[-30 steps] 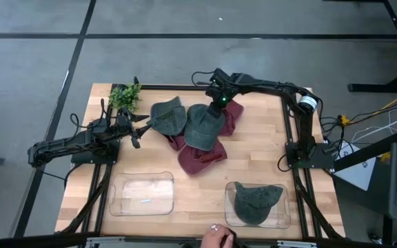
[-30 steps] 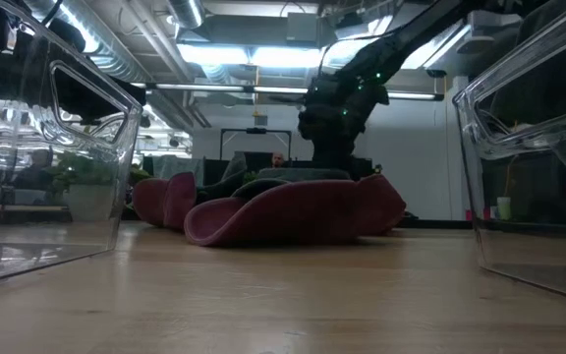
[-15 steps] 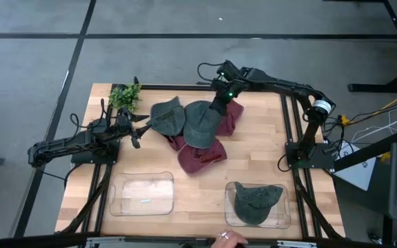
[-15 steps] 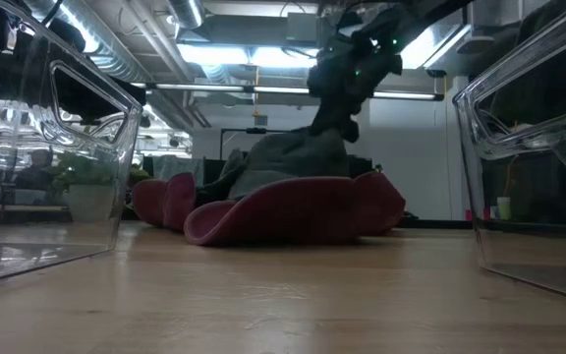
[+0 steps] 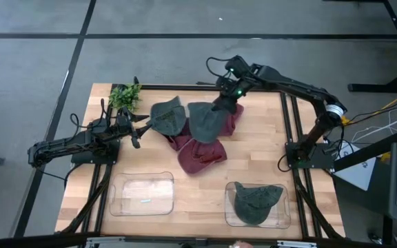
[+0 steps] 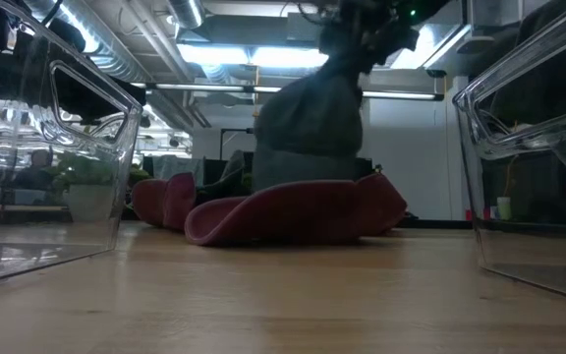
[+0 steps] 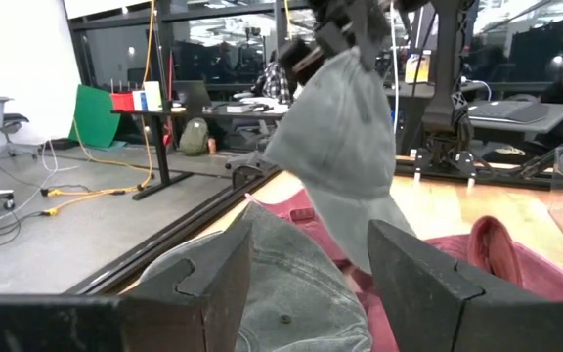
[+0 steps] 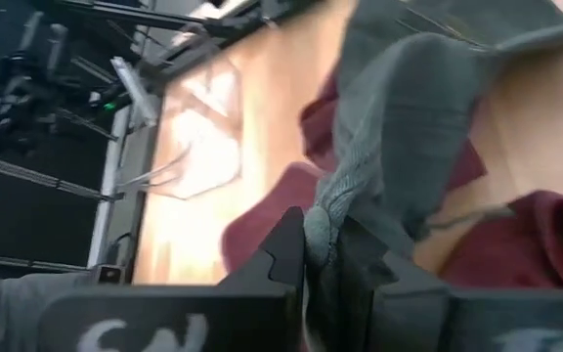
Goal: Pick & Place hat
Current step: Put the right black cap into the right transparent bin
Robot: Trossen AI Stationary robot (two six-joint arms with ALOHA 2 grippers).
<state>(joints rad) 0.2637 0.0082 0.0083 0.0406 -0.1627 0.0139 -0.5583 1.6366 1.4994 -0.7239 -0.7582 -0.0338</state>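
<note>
You have two clear bins (image 5: 142, 194) at the table's (image 5: 267, 165) near edge, one holding a grey hat (image 5: 256, 202) | three maroon hats (image 5: 200, 157) mid-table | two more grey hats, one lying (image 5: 169, 116), one lifted (image 5: 207, 121): limp, faded, dangling | right gripper (image 5: 227, 98) pinches its crown | left gripper (image 5: 138, 129) spread, near the left edge.

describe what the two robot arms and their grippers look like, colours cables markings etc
Both arms are dark, slim, jointed links with black cables looped along them. The right arm has a white band near its elbow and a small green light by the wrist. The right gripper has two black, blocky fingers, with pale lettering on its body in its wrist view. The left gripper has two dark grey, angular, stepped fingers.
</note>
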